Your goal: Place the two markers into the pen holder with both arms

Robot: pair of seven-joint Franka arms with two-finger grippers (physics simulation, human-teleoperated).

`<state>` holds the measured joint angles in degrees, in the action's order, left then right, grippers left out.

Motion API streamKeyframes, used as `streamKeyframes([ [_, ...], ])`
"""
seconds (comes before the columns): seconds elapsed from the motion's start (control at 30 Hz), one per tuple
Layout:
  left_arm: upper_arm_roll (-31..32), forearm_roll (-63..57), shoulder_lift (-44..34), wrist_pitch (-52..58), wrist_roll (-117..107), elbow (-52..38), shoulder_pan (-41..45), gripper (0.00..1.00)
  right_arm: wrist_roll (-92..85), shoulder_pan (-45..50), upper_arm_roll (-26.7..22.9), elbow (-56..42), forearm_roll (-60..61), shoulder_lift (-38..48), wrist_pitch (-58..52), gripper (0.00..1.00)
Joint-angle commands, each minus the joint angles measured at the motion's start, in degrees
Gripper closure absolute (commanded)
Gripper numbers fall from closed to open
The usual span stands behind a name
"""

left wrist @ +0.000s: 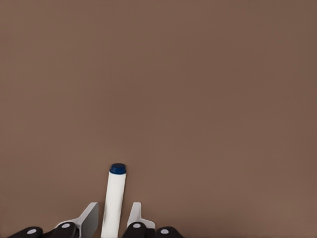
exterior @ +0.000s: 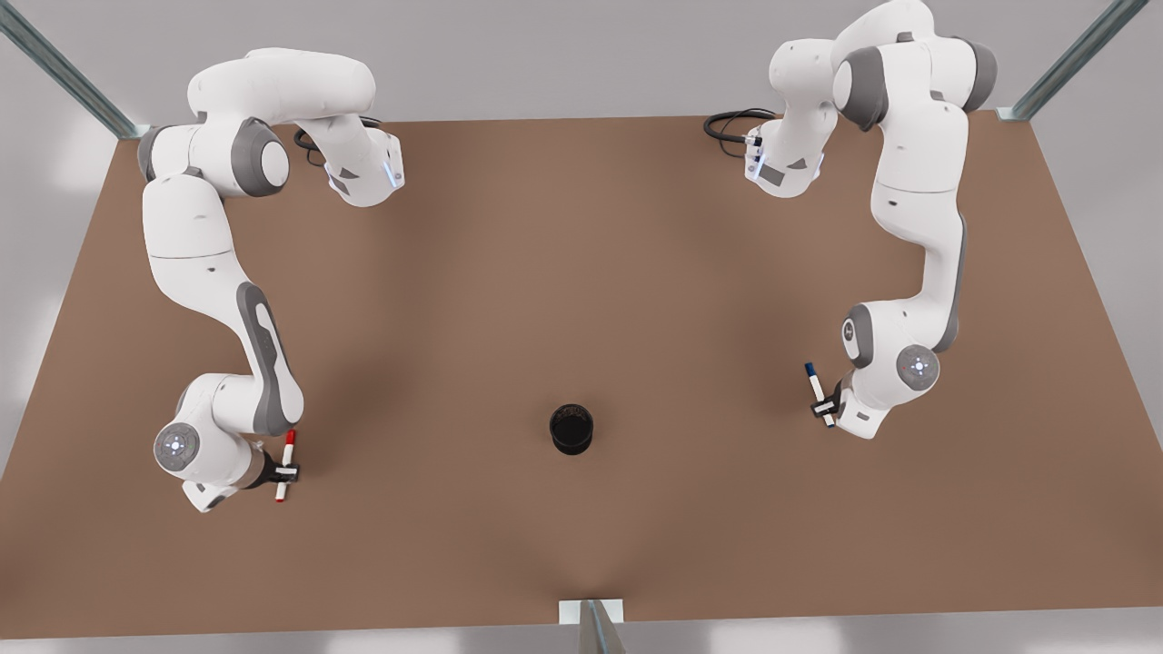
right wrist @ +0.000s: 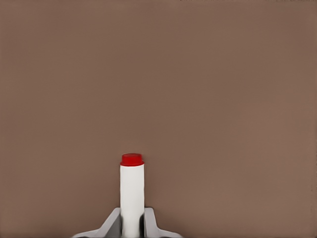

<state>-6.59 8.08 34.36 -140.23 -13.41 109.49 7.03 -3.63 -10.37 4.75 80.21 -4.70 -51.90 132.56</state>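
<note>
Red-capped marker gripped in the right gripper, fingers pressed tight against both sides of the white barrel. Held roughly level, with one end sticking out on one side of the gripper and the red end poking out on the other.

Blue-capped marker sat between the fingers of the left gripper, fingers drawn in close on either side of the barrel, with a thin sliver of table visible at each side in the left wrist view. Leaned a little, dark blue cap out to one side of the gripper, blue end out to the other.

Pen holder stood upright on the table, well apart from both grippers and roughly between them, somewhat nearer to the left gripper than to the right, dark hollow facing up.
</note>
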Motion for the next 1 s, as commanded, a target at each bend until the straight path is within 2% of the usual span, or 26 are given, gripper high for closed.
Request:
streamKeyframes([
  [0.0, 0.0, 0.01, 0.26, -0.84, -2.14, -0.07, 0.0, 0.52, 1.25, 0.0, -0.01, -0.05, -1.37, 0.05, 0.33, 0.79],
  [0.17, 0.0, -0.08, 0.62, -0.84, -2.14, -0.07, 0.0, 0.59, 1.78, 0.88, 0.78, -0.58, -1.28, 2.76, -0.55, 0.79],
  [0.23, 0.0, -0.08, 0.7, -0.84, -2.14, -0.07, 0.0, 0.6, 2.92, 1.23, 3.59, -0.58, -1.28, 6.55, -1.25, 0.79],
  [0.33, 0.0, -0.08, 0.97, -0.93, -2.14, -0.07, 0.0, 0.6, 12.58, 3.16, 10.89, -1.64, -3.03, 10.51, -0.55, 0.79],
  [0.47, 0.0, -0.08, 1.14, -0.93, -2.14, -0.07, 0.0, 0.62, 35.34, 17.13, 10.63, -7.51, -7.87, 10.86, 1.21, 0.79],
  [0.63, 0.0, -0.08, 1.32, -1.01, -2.14, -0.07, 0.0, 0.64, 54.94, 29.08, 8.62, -9.11, -16.73, 9.19, 11.31, 0.79],
  [0.7, 0.0, 0.01, 1.32, -1.1, -2.14, -0.07, 0.0, 0.74, 67.86, 34.98, 6.32, -9.37, -24.47, 8.22, 12.11, 0.79],
  [0.73, 0.0, 0.01, 1.23, -1.1, -2.23, -0.07, 0.0, 0.79, 75.95, 36.21, 6.32, -9.37, -30.62, 7.35, 14.39, 0.79],
  [0.77, 0.0, -0.08, 1.06, -1.1, -3.37, -0.07, 0.09, 0.79, 83.86, 37.36, 6.41, -9.2, -37.66, 6.99, 15.54, 0.79],
  [0.87, 0.0, -0.08, 1.06, -1.01, -3.55, -0.07, 0.09, 0.79, 89.23, 39.64, 5.8, -9.63, -40.83, 6.64, 15.63, 0.79],
  [0.97, 0.0, -0.78, -0.44, -0.4, -1.1, -1.73, 0.35, 0.79, 98.8, 43.06, 5.01, -13.32, -48.91, 3.57, 15.63, 0.79],
])
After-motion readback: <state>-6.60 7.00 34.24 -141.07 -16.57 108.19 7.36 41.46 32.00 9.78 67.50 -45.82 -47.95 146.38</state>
